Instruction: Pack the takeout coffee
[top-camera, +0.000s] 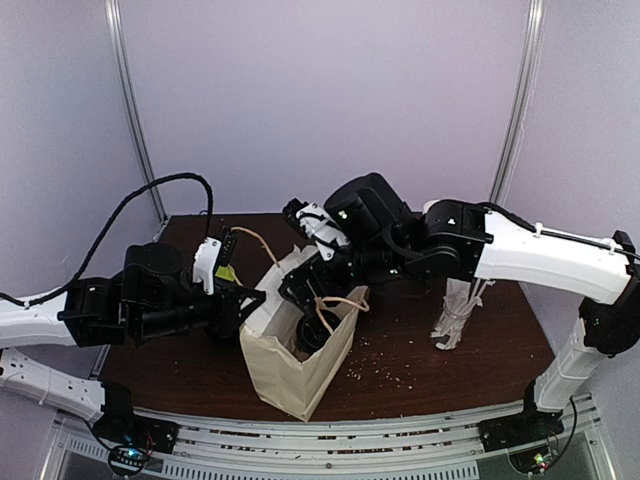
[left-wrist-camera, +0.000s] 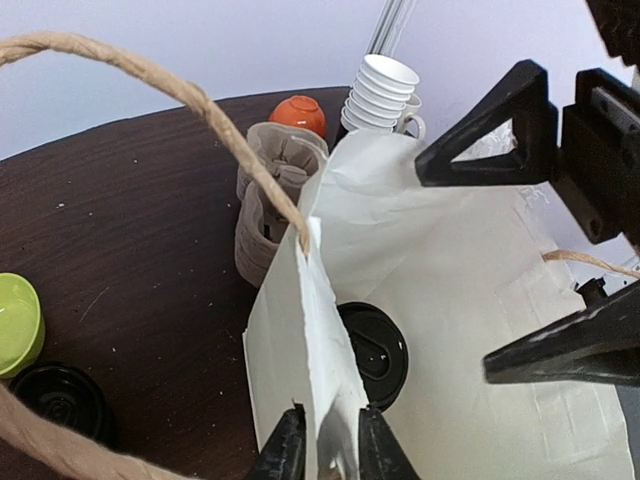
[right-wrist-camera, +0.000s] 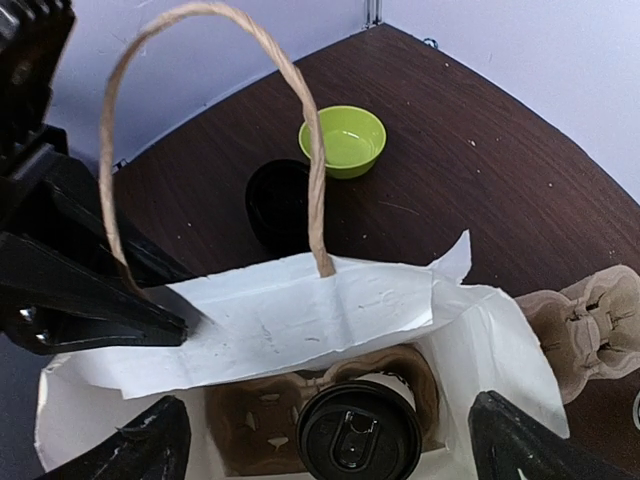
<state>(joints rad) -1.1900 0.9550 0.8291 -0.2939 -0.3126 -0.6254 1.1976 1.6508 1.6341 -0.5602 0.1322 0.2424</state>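
Coffee (right-wrist-camera: 358, 443) stands upright, lid upward, inside the paper bag (right-wrist-camera: 300, 320).

The bag (right-wrist-camera: 300, 320) is matt white paper, creased and crumpled at its rim. Its handle (right-wrist-camera: 315, 170) is rough twisted paper cord. The takeout coffee (right-wrist-camera: 358, 440) shows a black plastic lid with a soft sheen, seated in what looks like a coarse brown moulded-pulp carrier (right-wrist-camera: 250, 430). The bench (right-wrist-camera: 480, 170) is dark, dull wood-grain. The bowl (right-wrist-camera: 343, 140) is glossy green plastic.
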